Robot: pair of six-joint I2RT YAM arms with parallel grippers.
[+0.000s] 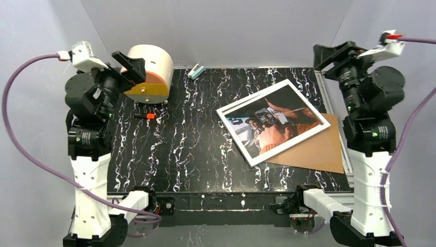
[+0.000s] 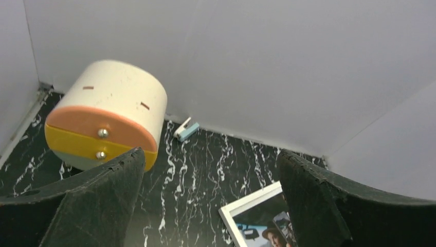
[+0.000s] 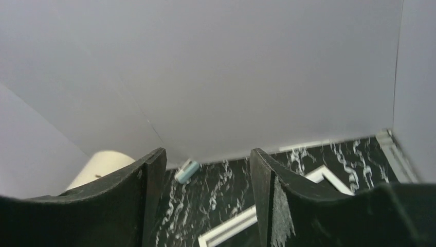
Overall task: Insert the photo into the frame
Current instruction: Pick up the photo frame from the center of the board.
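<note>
L gripper point(image 2: 210, 157) + R gripper point(image 3: 207, 154) both spread, empty, above counter point(image 1: 190, 144). Photo point(image 1: 272, 121) lies skewed atop brown backing board point(image 1: 319, 152).

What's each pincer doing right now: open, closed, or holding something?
Left pincer: open, holding nothing.
Right pincer: open, holding nothing.

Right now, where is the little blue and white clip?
In the top view, the clip lies at the far edge of the table, left of centre, just right of the round cream drawer box.
</note>
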